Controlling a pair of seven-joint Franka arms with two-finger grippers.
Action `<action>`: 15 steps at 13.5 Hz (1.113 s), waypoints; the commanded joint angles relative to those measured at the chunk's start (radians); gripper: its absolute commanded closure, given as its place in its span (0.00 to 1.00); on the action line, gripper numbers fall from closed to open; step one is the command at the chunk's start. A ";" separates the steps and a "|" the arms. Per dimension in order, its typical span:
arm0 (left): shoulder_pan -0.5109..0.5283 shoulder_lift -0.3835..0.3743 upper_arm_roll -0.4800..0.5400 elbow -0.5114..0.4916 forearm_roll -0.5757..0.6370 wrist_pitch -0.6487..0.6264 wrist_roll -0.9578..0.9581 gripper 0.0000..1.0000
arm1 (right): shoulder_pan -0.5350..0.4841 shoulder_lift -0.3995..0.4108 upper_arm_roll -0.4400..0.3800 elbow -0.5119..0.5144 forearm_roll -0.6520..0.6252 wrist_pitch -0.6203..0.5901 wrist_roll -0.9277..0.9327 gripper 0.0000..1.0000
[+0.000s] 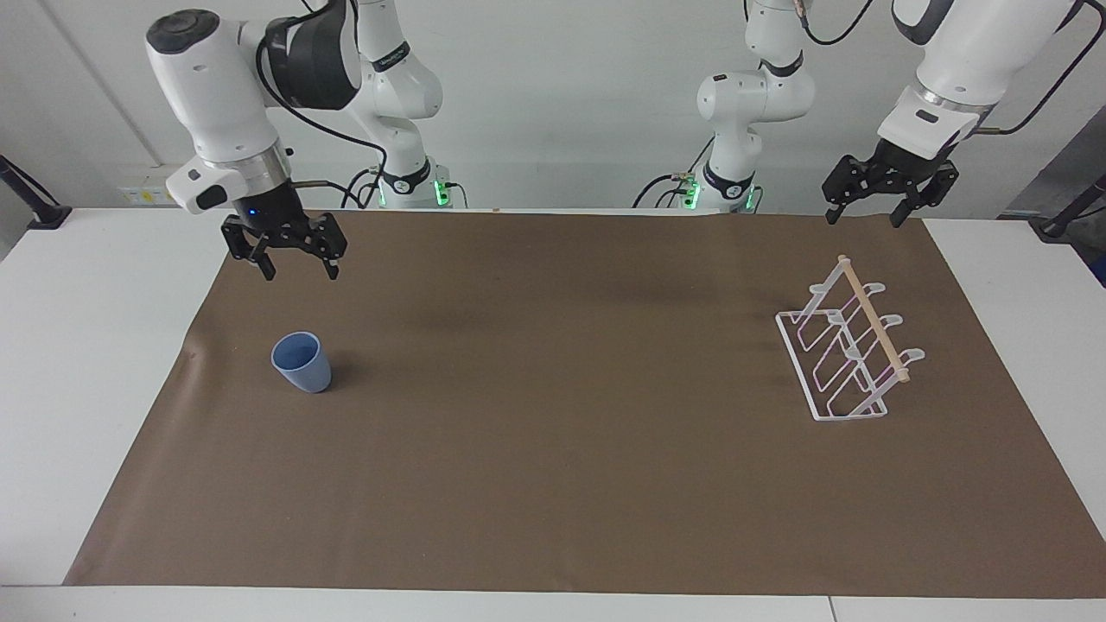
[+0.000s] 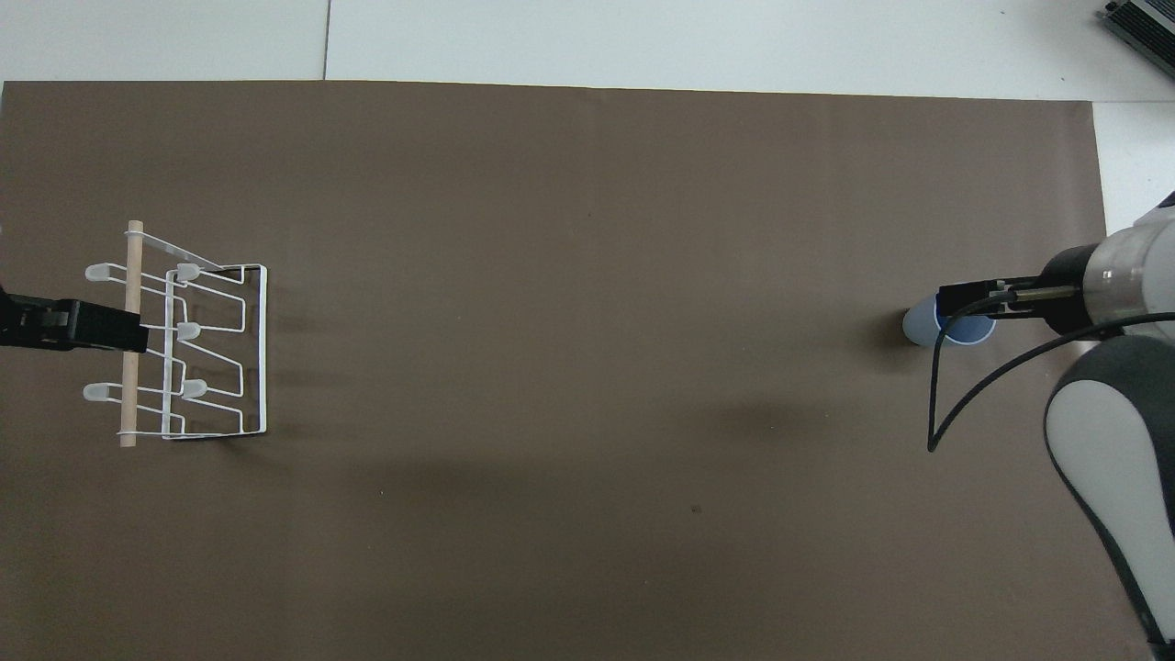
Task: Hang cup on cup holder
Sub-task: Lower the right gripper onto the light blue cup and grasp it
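Right end effector [image 1: 296, 269] up in the air above the brown mat, fingers apart, holding nothing; cup untouched.
Light-blue cup [image 1: 301, 362] stands upright on the brown mat [image 1: 553, 432] toward the right arm's end of the bench [image 1: 86, 345], rim up. White wire cup holder [image 1: 851, 350] with wooden dowel sits well apart from it at the left arm's end. Left arm waits: left end effector [image 1: 865, 212] hangs over the cup holder, fingers apart, empty.
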 commanded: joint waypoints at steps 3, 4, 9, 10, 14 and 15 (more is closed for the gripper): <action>-0.001 -0.035 0.005 -0.044 -0.012 0.024 -0.007 0.00 | -0.012 0.051 -0.002 -0.066 0.001 0.112 -0.024 0.00; -0.001 -0.035 0.005 -0.045 -0.012 0.024 -0.007 0.00 | -0.015 0.063 -0.002 -0.080 0.001 0.131 -0.026 0.00; -0.001 -0.043 0.005 -0.058 -0.012 0.030 -0.007 0.00 | -0.036 0.178 -0.003 -0.097 -0.010 0.235 -0.029 0.00; -0.001 -0.043 0.005 -0.059 -0.012 0.030 -0.007 0.00 | -0.035 0.191 -0.003 -0.099 -0.012 0.261 -0.029 0.00; 0.000 -0.046 0.006 -0.059 -0.012 0.030 -0.007 0.00 | -0.033 0.215 -0.003 -0.138 -0.015 0.332 -0.030 0.00; 0.000 -0.046 0.006 -0.059 -0.012 0.030 -0.007 0.00 | -0.033 0.215 -0.003 -0.157 -0.015 0.355 -0.030 0.00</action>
